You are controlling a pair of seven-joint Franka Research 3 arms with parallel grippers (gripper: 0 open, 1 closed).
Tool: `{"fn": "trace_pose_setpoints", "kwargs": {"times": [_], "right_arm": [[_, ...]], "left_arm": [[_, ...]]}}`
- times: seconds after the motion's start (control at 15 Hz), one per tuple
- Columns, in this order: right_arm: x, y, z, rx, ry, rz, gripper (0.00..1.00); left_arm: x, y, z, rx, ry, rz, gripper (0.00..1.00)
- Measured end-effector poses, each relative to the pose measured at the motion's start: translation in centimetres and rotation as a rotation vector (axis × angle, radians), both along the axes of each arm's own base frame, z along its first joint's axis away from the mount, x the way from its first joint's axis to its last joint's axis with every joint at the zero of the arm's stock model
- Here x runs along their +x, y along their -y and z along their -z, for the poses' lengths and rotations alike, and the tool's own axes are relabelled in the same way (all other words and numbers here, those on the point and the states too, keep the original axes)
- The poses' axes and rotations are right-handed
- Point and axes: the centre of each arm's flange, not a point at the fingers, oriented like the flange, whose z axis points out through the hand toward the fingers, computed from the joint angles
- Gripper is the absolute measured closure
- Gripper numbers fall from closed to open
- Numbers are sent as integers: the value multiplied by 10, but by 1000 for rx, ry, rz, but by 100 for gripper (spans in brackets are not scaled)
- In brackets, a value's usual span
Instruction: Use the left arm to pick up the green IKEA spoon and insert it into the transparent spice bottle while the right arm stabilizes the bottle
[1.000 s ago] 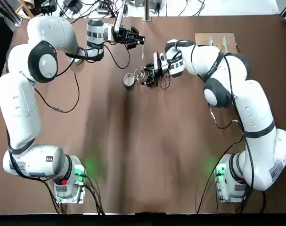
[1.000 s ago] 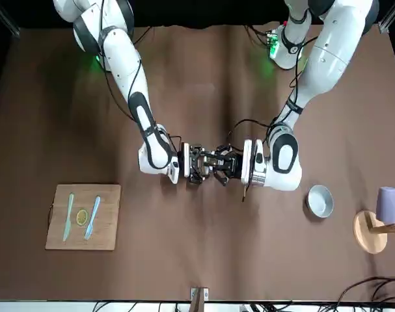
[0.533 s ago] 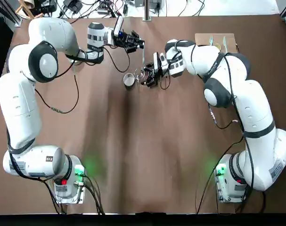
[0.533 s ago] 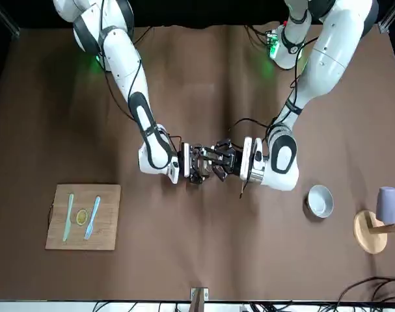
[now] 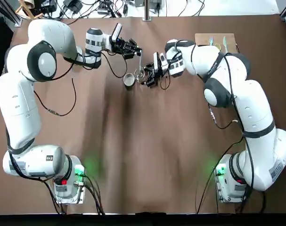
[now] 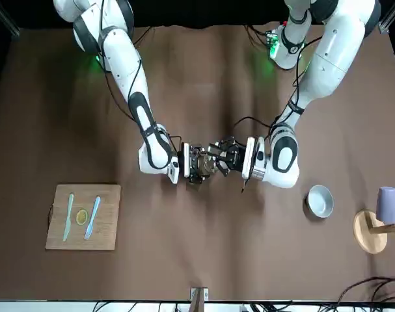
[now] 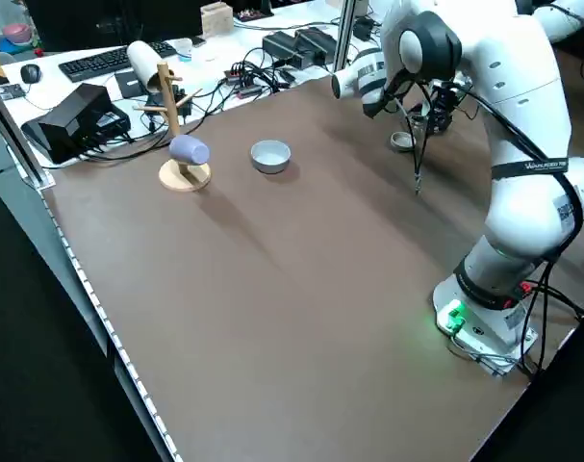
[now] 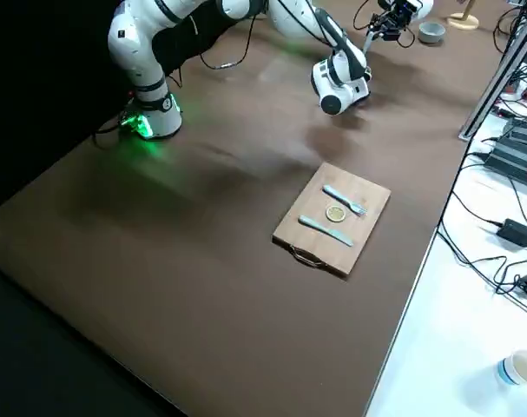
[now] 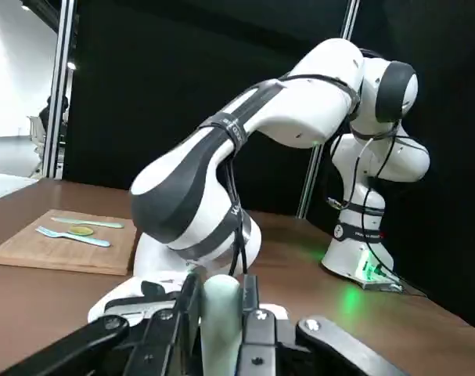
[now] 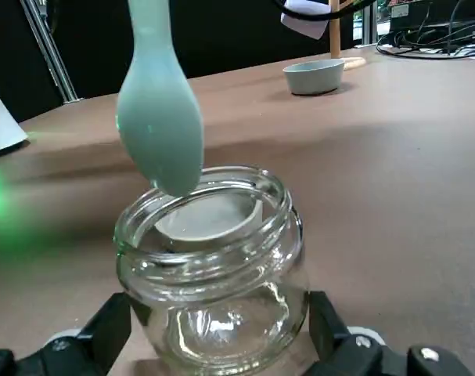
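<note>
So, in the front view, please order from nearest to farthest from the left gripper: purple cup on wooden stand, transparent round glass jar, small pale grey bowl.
From the left gripper:
1. Glass jar, just beside it, at the right gripper.
2. Bowl, robot's left.
3. Cup, farther left.

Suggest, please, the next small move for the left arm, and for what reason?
Probably lower the green spoon slightly, moving it inward over the mouth of the glass bottle. The right wrist view shows its bowl tip near the rim, and the left tool grips the spoon while the right tool holds the bottle.
</note>
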Motion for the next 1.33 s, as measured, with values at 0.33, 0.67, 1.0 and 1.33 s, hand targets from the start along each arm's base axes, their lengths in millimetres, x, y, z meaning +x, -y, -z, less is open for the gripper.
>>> {"fn": "trace_pose_setpoints", "kwargs": {"times": [0.33, 0.67, 1.0, 1.33], "right_arm": [[0, 0, 0, 1, -4, 2, 0], [0, 0, 0, 1, -5, 3, 0], [0, 0, 0, 1, -5, 4, 0], [0, 0, 0, 2, -5, 5, 0]], "left_arm": [[-2, 0, 2, 6, -1, 8, 75], [-3, -3, 14, 12, 2, 5, 75], [-7, -2, 32, 4, 23, 3, 73], [-2, -4, 29, 16, 21, -8, 29]]}}
